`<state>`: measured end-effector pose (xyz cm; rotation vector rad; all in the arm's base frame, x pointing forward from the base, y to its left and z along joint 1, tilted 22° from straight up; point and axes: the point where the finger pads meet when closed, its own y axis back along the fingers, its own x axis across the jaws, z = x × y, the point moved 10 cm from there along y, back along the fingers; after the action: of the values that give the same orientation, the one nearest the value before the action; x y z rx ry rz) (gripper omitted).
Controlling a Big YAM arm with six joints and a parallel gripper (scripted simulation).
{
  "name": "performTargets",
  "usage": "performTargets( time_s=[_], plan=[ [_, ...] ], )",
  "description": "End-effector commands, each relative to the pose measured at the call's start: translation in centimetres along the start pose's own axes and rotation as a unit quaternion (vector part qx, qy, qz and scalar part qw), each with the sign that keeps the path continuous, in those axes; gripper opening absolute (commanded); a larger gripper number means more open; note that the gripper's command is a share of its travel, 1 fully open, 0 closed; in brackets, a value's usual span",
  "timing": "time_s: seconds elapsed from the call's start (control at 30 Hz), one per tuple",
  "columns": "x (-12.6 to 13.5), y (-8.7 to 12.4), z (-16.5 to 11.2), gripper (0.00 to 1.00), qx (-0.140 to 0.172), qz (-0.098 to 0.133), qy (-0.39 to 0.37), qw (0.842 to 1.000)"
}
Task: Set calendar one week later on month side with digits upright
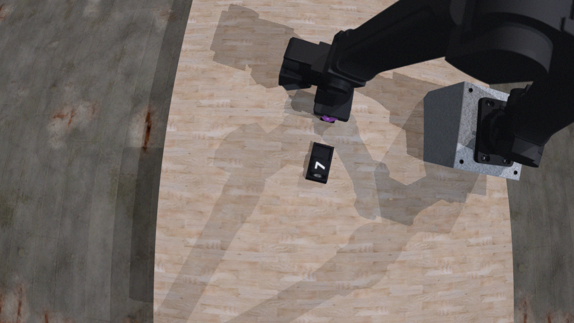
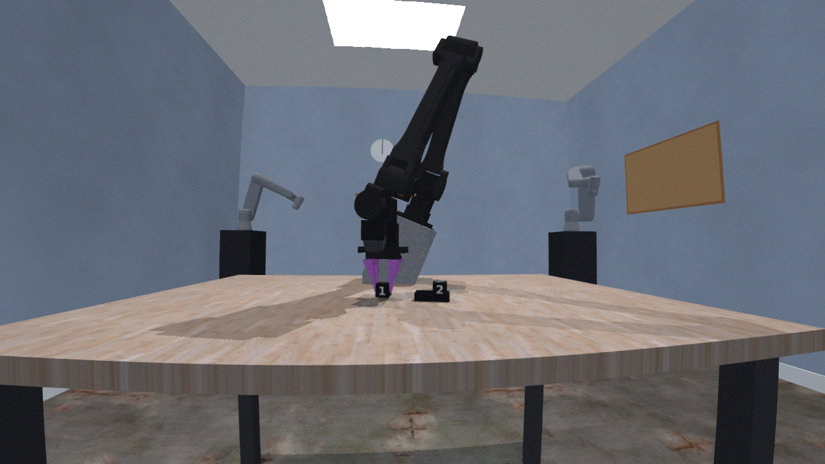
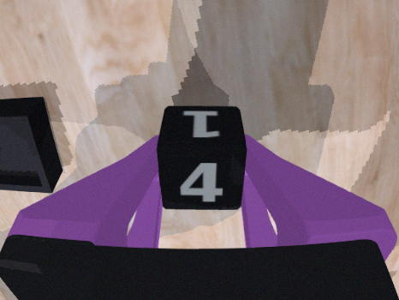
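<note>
My gripper (image 3: 201, 148) with purple fingers is shut on a black number cube (image 3: 202, 157). In the wrist view the cube shows a 4 towards the camera and a 1 on the face beyond it. In the exterior view the held cube (image 2: 381, 289) shows a 1 and sits just above or on the table, left of the tray. The black tray (image 1: 320, 158) lies flat on the table and holds the other cube (image 2: 439, 289), which shows a 7 on top and a 2 to the front. The tray's left slot (image 2: 422, 295) is empty. In the top view the gripper (image 1: 330, 118) hides the held cube.
The grey block of the arm's base (image 1: 461, 128) stands at the table's back right. The tray's corner (image 3: 23, 145) shows at the left edge of the wrist view. The table's curved edge runs down the left in the top view.
</note>
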<state>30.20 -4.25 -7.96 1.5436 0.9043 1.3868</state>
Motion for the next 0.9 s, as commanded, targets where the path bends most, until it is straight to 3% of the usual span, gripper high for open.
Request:
performTargets(
  time_s=[0.0,0.87],
  plan=[
    [-0.43,0.14,0.82,0.26,-0.005,0.001,0.004,1.0],
    [-0.09,-0.35,1.11,0.26,-0.01,0.0,0.01,1.0]
  ],
)
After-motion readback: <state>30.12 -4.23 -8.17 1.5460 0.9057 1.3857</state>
